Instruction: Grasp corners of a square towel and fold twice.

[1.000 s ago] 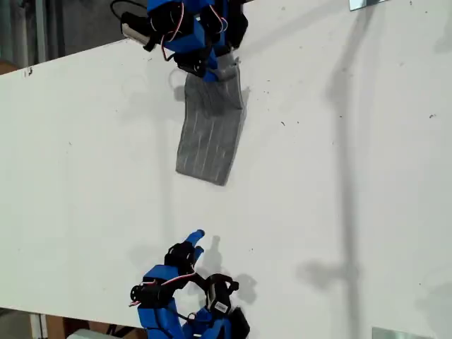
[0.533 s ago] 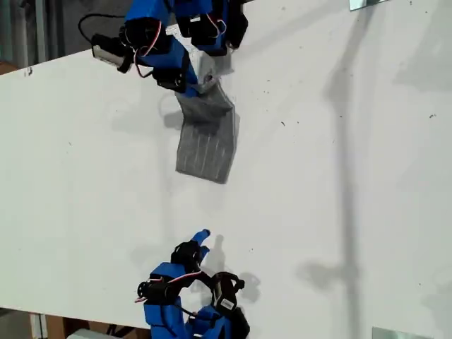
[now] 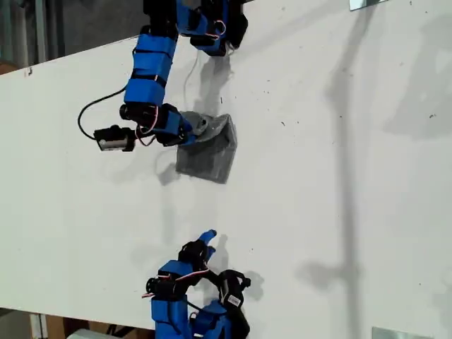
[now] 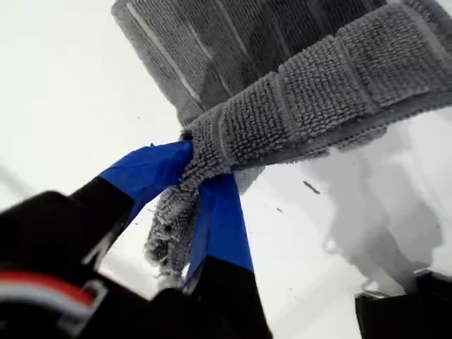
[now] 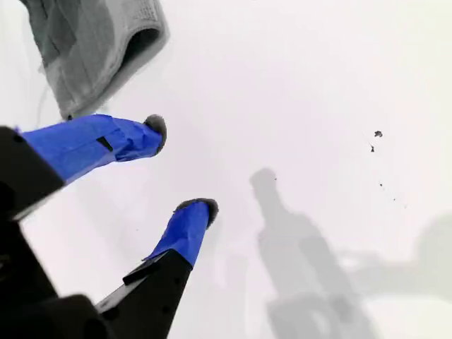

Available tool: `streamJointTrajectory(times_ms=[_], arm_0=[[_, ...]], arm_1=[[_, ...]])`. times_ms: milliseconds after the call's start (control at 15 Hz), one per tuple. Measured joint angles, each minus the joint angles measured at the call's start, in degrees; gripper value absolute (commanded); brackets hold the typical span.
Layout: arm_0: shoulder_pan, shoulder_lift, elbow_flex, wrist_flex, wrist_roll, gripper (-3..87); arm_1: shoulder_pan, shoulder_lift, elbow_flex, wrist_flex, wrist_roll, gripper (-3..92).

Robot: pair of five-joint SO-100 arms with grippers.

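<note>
The white table (image 3: 339, 176) holds the towel (image 3: 208, 152), lying near its middle, part folded. My first gripper (image 4: 194, 191) pinches one corner (image 4: 169, 233) tight to pull it over. My second gripper (image 5: 180, 173) waits spread apart, holding nothing.
</note>
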Motion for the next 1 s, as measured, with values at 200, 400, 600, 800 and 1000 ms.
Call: streamJointTrajectory(times_ms=[200,400,600,800,1000], arm_0=[[0.7,1.32,3.08,-1.67,-1.32,19.1],[0.88,3.34,6.15,-3.34,-2.02,19.1],[1.32,4.22,7.73,-4.31,-2.37,19.1],[1.41,4.57,8.96,-5.45,-2.46,19.1],[1.76,4.57,9.84,-6.5,-2.9,19.1]], arm_1=[[-0.53,-6.24,-2.72,-2.99,-3.43,-0.1],[-1.67,-14.77,-8.88,-4.31,-5.62,-0.1],[-1.67,-16.96,-10.55,-7.65,-7.73,19.0],[-2.46,-17.14,-10.63,-12.66,-10.99,29.3],[-2.37,-10.46,-11.95,-13.97,-12.48,31.3]])
